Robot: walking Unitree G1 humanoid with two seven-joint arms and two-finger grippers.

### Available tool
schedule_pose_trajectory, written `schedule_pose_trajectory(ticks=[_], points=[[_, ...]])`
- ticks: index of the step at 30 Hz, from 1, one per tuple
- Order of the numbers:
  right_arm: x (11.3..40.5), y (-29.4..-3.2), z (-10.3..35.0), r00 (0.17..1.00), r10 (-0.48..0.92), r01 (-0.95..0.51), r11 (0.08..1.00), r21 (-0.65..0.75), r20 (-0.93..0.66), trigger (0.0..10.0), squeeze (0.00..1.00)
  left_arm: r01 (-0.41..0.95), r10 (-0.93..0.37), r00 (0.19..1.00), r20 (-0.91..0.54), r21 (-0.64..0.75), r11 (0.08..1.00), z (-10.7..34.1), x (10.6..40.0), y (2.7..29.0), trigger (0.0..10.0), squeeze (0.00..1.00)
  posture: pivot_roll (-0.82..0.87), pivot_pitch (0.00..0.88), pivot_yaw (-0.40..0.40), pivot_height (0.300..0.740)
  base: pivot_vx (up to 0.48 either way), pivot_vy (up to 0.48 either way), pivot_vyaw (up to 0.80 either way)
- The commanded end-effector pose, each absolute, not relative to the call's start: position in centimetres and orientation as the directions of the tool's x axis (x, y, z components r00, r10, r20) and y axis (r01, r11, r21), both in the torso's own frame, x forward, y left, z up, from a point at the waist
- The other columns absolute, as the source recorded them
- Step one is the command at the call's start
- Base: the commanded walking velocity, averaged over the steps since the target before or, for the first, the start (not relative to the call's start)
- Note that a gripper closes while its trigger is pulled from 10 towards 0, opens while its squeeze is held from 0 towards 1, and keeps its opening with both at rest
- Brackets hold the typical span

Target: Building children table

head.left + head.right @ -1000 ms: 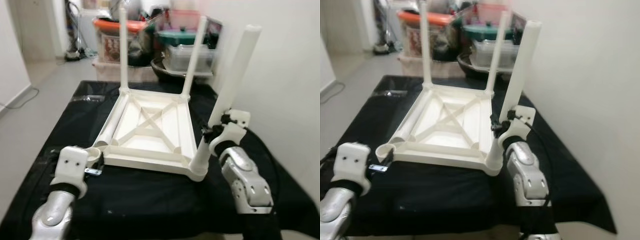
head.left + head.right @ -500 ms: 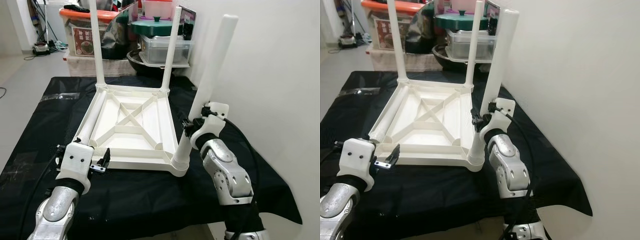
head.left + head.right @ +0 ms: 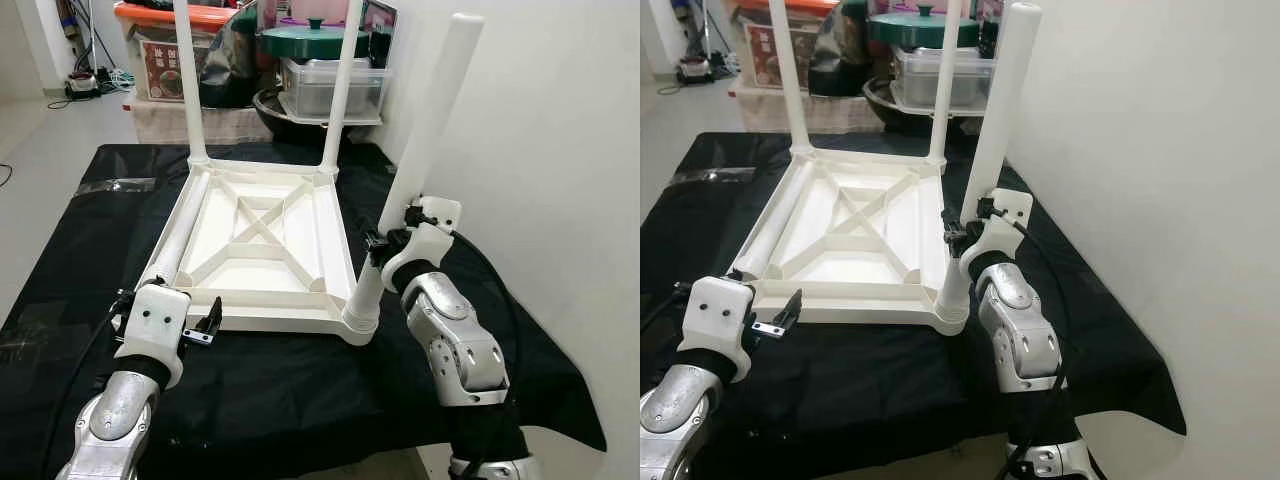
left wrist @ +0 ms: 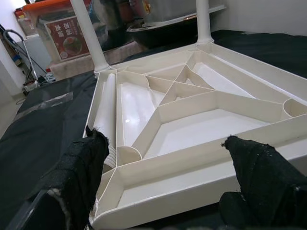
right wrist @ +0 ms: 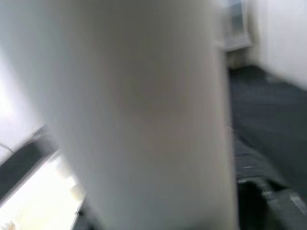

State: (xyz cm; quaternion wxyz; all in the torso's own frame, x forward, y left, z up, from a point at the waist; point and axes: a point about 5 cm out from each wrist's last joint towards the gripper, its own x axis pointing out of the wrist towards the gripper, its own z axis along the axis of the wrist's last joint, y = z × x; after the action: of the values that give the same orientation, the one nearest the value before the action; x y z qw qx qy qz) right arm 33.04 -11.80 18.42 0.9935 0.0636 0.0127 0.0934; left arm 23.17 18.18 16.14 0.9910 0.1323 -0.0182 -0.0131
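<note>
A white children's table top (image 3: 280,322) lies upside down on a black cloth (image 3: 300,400). Two white legs (image 3: 183,80) (image 3: 338,90) stand upright in its far corners. My right gripper (image 3: 385,245) is shut on a third leg (image 3: 430,140), which leans to the right with its foot in the near right corner socket (image 3: 358,322); the right wrist view shows this leg (image 5: 144,110) blurred and very close. A loose leg (image 4: 106,105) lies inside the top along its left side. My left gripper (image 4: 168,177) is open just before the near edge, by the vacant near left socket (image 4: 128,154).
Storage boxes (image 3: 160,60), a green-lidded pot (image 3: 310,40) and a clear container (image 3: 330,90) are stacked behind the cloth-covered table. A white wall (image 3: 560,150) runs close along the right. Bare floor (image 3: 40,140) lies to the left.
The camera has moved and the picture has sharpened. My left gripper sits a little back from the near left corner. The right gripper keeps hold of the leaning leg.
</note>
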Motion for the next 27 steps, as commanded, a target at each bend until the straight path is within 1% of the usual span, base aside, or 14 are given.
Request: schedule_pose_trajectory(ticks=[1, 5, 6, 7, 9, 11, 13, 17, 19, 21, 22, 23, 24, 27], points=[[32.9, -12.6, 16.0, 0.979, 0.156, -0.134, 0.977, 0.163, -0.13, 10.0, 1.0, 0.032, -0.036, 0.999, 0.01, 0.276, 0.961, 15.8, 23.3, 18.2, 10.0, 0.0, 0.09, 0.0, -0.089, 0.74, 0.0, 0.0, 0.0], [32.9, -12.5, 16.5, 0.98, 0.166, -0.145, 0.974, 0.172, -0.11, 10.0, 1.0, 0.034, -0.039, 0.999, 0.01, 0.275, 0.961, 15.8, 23.3, 18.1, 10.0, 0.0, 0.09, 0.0, -0.087, 0.74, 0.0, 0.0, 0.0], [32.9, -12.5, 17.6, 0.98, 0.186, -0.171, 0.967, 0.187, -0.065, 10.0, 1.0, 0.037, -0.041, 0.999, 0.01, 0.275, 0.961, 15.8, 23.3, 18.1, 10.0, 0.0, 0.09, 0.0, -0.084, 0.74, 0.0, 0.0, 0.0], [32.9, -12.5, 17.6, 0.98, 0.186, -0.171, 0.967, 0.187, -0.065, 10.0, 1.0, 0.037, -0.041, 0.999, 0.01, 0.275, 0.961, 15.8, 23.3, 18.1, 10.0, 0.0, 0.09, 0.0, -0.084, 0.74, 0.0, 0.0, 0.0], [32.8, -12.8, 20.1, 0.974, 0.222, -0.225, 0.957, 0.183, 0.035, 10.0, 1.0, 0.04, -0.044, 0.999, 0.009, 0.275, 0.961, 15.8, 23.3, 18.2, 10.0, 0.0, 0.08, 0.0, -0.082, 0.74, 0.0, 0.0, 0.0], [32.8, -12.8, 20.1, 0.974, 0.222, -0.225, 0.957, 0.183, 0.035, 10.0, 1.0, 0.04, -0.044, 0.999, 0.009, 0.275, 0.961, 15.8, 23.3, 18.2, 10.0, 0.0, 0.08, 0.0, -0.082, 0.74, 0.0, 0.0, 0.0], [32.7, -13.1, 21.3, 0.965, 0.247, -0.258, 0.951, 0.17, 0.083, 10.0, 1.0, 0.042, -0.046, 0.999, 0.009, 0.275, 0.96, 15.7, 23.4, 18.2, 10.0, 0.0, 0.07, 0.0, -0.078, 0.74, 0.0, 0.0, 0.0], [32.5, -13.2, 21.9, 0.957, 0.271, -0.284, 0.946, 0.157, 0.1, 10.0, 1.0, 0.044, -0.048, 0.999, 0.009, 0.275, 0.96, 15.7, 23.4, 18.1, 10.0, 0.0, 0.07, 0.0, -0.077, 0.74, 0.0, 0.0, 0.0], [32.0, -13.5, 23.0, 0.923, 0.361, -0.376, 0.919, 0.119, 0.131, 10.0, 1.0, 0.049, -0.053, 0.999, 0.009, 0.274, 0.961, 15.7, 23.4, 18.1, 10.0, 0.0, 0.07, 0.0, -0.075, 0.74, 0.0, 0.0, 0.0], [32.0, -14.0, 23.2, 0.892, 0.435, -0.445, 0.892, 0.073, 0.12, 10.0, 1.0, 0.055, -0.059, 0.998, 0.008, 0.273, 0.961, 15.6, 23.5, 17.9, 10.0, 0.0, 0.05, 0.0, -0.067, 0.74, 0.0, 0.0, 0.0], [32.6, -14.6, 23.1, 0.877, 0.47, -0.476, 0.878, 0.049, 0.102, 10.0, 1.0, 0.06, -0.064, 0.998, 0.008, 0.272, 0.961, 15.6, 23.6, 17.9, 10.0, 0.0, 0.05, 0.0, -0.065, 0.74, 0.0, 0.0, 0.0], [32.6, -14.6, 23.1, 0.877, 0.47, -0.476, 0.878, 0.049, 0.102, 10.0, 1.0, 0.06, -0.064, 0.998, 0.008, 0.272, 0.961, 15.6, 23.6, 17.9, 10.0, 0.0, 0.05, 0.0, -0.065, 0.74, 0.0, 0.0, 0.0], [33.1, -15.2, 23.0, 0.857, 0.508, -0.513, 0.857, 0.044, 0.091, 10.0, 1.0, 0.063, -0.068, 0.998, 0.007, 0.271, 0.96, 15.5, 23.7, 17.8, 10.0, 0.0, 0.05, 0.0, -0.063, 0.74, 0.0, 0.0, 0.0], [33.6, -15.8, 22.9, 0.836, 0.543, -0.547, 0.836, 0.046, 0.083, 10.0, 1.0, 0.067, -0.071, 0.997, 0.007, 0.27, 0.96, 15.5, 23.8, 17.8, 10.0, 0.0, 0.04, 0.0, -0.062, 0.74, 0.0, 0.0, 0.0]])
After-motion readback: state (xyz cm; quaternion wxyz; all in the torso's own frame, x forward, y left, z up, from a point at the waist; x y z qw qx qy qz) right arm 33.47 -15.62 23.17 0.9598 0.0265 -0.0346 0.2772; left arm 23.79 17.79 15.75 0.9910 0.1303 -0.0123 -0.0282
